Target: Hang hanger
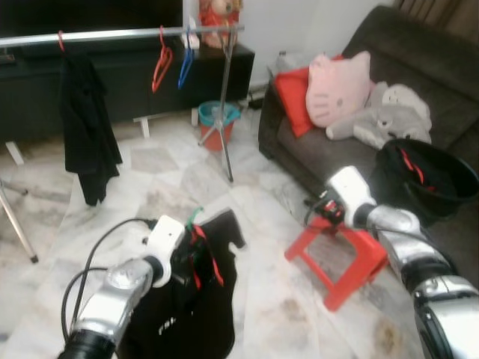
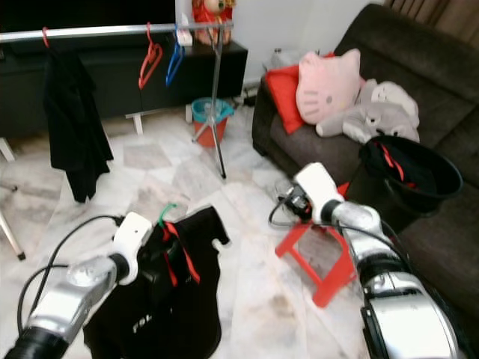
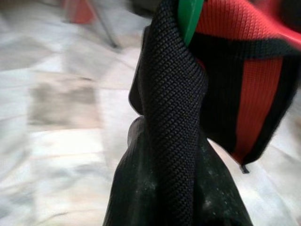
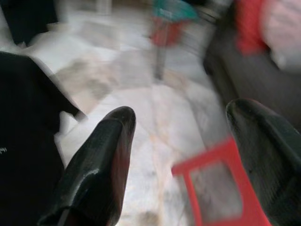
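Observation:
My left gripper (image 1: 191, 253) is low at the front left, shut on a green hanger (image 1: 194, 217) that carries a black garment (image 1: 187, 314) with red trim. In the left wrist view the green hanger (image 3: 190, 19) pokes out above the garment's black and red knit collar (image 3: 174, 103). The fabric sits between the fingers. A silver clothes rail (image 1: 120, 34) runs across the far left, well beyond the gripper. My right gripper (image 4: 183, 155) hovers open and empty over the floor by a red stool (image 1: 337, 258), its fingers (image 4: 99, 174) wide apart.
On the rail hang a red hanger (image 1: 161, 63), a blue hanger (image 1: 185, 67) and a black garment (image 1: 88, 127). The rail's tripod leg (image 1: 223, 127) stands by a teal bucket (image 1: 218, 120). A dark sofa (image 1: 419, 60) with cushions and a black basket (image 1: 423, 179) fills the right.

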Robot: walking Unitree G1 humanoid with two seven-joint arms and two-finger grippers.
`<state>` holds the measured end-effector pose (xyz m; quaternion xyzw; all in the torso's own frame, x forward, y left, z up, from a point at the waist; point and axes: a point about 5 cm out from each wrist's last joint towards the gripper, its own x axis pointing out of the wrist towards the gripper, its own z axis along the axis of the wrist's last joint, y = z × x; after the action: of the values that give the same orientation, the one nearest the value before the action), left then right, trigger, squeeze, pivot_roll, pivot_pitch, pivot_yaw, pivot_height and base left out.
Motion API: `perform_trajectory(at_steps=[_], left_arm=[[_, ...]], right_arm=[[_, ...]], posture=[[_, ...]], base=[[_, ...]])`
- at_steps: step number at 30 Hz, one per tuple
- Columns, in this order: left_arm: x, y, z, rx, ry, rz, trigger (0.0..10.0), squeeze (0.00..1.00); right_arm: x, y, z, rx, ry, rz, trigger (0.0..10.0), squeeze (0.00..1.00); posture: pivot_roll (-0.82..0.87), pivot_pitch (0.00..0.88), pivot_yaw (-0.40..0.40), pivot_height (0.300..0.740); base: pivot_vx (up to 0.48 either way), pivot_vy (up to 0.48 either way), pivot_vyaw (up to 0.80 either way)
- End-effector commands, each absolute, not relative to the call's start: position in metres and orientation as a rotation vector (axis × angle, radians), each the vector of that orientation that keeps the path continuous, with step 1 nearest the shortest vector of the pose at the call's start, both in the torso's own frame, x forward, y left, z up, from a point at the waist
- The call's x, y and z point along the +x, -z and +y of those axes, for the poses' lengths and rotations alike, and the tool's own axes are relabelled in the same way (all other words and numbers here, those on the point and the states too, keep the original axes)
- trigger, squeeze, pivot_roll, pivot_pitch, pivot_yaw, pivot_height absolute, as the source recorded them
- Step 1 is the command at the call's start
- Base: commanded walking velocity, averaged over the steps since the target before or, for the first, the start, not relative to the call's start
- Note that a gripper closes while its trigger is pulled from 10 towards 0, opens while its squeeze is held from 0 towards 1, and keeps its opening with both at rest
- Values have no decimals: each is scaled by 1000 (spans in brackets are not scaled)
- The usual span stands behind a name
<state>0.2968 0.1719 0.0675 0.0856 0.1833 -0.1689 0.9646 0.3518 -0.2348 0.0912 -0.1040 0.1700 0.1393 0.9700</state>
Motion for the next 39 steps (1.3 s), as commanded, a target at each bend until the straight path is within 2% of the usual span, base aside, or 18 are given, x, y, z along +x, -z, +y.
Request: perform_trajectory(at_steps=[1,3,6,9,10,13,25,29,33,39], left_arm=[[303,-75,178,171,242,297,10000,0],[301,-72,182,146,176,279,10000,0],[299,-71,183,126,164,257,10000,0],[297,-70,185,101,133,224,10000,0],[297,-70,185,101,133,224,10000,0],[297,-71,189,81,102,198,10000,0],[287,-58,216,78,65,217,10000,0],[288,-51,218,74,63,243,10000,0],[292,-49,217,67,44,240,10000,0],[294,-47,208,81,51,228,10000,0]], right_arm=[[336,-66,-246,-139,-147,419,10000,0],[318,-40,-247,-71,-66,483,10000,0],[305,-23,-243,-105,-44,521,10000,0],[277,6,-242,-30,72,585,10000,0],[277,6,-242,-30,72,585,10000,0],[240,40,-233,51,178,702,10000,0],[188,78,-202,128,222,850,10000,0],[179,82,-205,130,249,883,10000,0],[173,84,-207,119,254,893,10000,0],[159,91,-207,99,265,952,10000,0]], posture=[[169,0,-128,740],[169,0,-120,740],[162,0,-109,740],[154,0,-79,740],[154,0,-79,740],[146,0,-24,740],[78,0,107,740],[45,0,113,740],[10,0,86,740],[84,0,46,740]], base=[[0,0,0],[0,0,0],[0,0,0],[0,0,0],[0,0,0],[0,0,0],[0,0,0],[0,0,0],[201,0,0],[325,0,0]])
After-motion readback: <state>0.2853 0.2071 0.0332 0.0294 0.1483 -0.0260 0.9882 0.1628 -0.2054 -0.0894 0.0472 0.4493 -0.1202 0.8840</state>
